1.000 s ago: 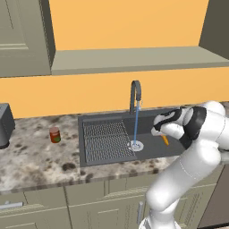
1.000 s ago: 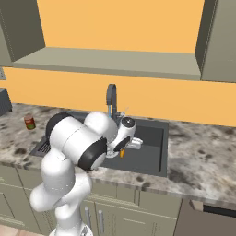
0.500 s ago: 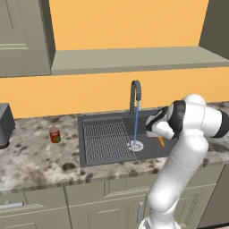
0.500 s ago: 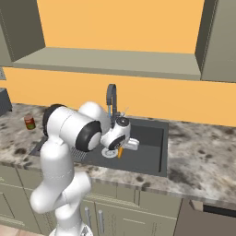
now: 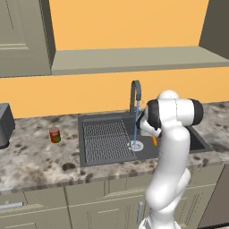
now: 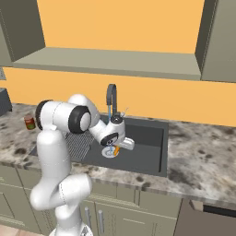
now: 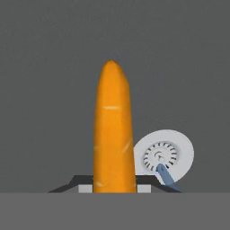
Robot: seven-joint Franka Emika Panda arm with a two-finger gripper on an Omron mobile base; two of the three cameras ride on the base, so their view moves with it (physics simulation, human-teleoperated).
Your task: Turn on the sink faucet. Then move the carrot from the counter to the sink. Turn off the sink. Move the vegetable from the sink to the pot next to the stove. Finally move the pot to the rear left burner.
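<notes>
My gripper (image 6: 120, 145) is shut on the orange carrot (image 7: 113, 130), which hangs tip-down low inside the dark-grey sink (image 5: 107, 154). In the hand view the carrot's tip points at the basin floor, just beside the round silver drain (image 7: 164, 155). From the left base view the carrot (image 5: 154, 141) sits right of the drain (image 5: 135, 145); from the right base view the carrot (image 6: 116, 150) is close over it. The sink faucet (image 5: 135, 91) runs: a thin blue stream (image 5: 135, 127) falls from its arched spout onto the drain.
A ribbed drainer (image 5: 105, 138) fills the sink's left part. A short red can (image 5: 54, 134) stands on the speckled counter (image 5: 36, 161) left of the sink, and a dark microwave (image 5: 3, 125) sits at the far left. Wall cabinets and a shelf hang above.
The arm has swung left and carried the carrot from the sink's right part toward the drain. The grip has not changed and the water keeps running.
</notes>
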